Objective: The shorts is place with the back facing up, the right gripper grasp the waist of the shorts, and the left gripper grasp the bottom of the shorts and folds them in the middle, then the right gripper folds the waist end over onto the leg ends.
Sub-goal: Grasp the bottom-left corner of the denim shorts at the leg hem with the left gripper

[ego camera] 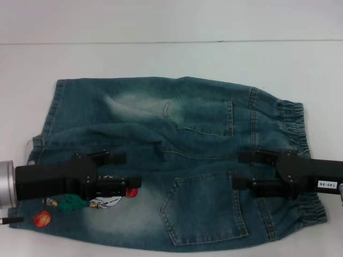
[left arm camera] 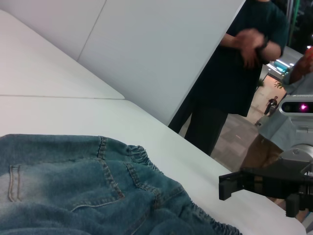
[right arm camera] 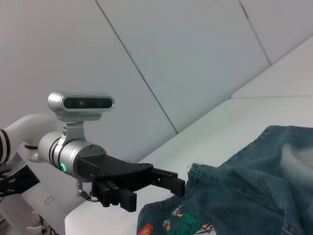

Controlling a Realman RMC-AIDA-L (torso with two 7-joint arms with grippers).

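The shorts lie flat on the white table, back up, showing two patch pockets. The gathered waist is at the right. The leg ends are at the left, near the cartoon print and orange ball. My left gripper is open over the leg by the print, holding nothing. My right gripper is open over the denim just inside the waist. The left wrist view shows the waist and the right gripper. In the right wrist view, the left gripper hovers by the hem.
The table's front edge runs just below the shorts, with bare white surface behind them. In the left wrist view, a person in dark clothes stands beyond the table's far side. White wall panels rise behind the table.
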